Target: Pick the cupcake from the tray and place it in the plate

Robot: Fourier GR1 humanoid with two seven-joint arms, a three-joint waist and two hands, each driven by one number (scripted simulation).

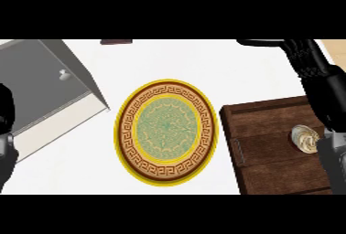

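The tray [270, 151] sits right of the plate [167, 132], with the cupcake [305, 139] near its middle. My right hand [304, 52] hangs beyond it, fingers relaxed, grasping nothing. Cupcake: probably light, soft-topped; grip the base sides.

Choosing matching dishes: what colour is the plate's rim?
Yellow rim on the plate, around a brown key-pattern band and green centre; head view.
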